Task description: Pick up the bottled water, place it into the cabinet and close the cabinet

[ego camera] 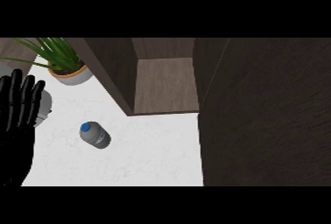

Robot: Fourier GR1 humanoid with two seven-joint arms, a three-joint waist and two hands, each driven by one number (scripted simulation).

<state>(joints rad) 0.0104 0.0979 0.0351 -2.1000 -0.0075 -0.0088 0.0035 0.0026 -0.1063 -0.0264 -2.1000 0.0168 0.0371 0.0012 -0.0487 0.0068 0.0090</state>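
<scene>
No readable text anywhere; bottled water (pixel 96 135) label shows only blurred marks, nothing legible.

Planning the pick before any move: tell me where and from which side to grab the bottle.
Grip the bottle round its grey body, below the blue cap. It stands on the white counter with bare space all round, so a side approach works. No right hand shows; the left hand rests open at the left edge, so come from the left.
</scene>
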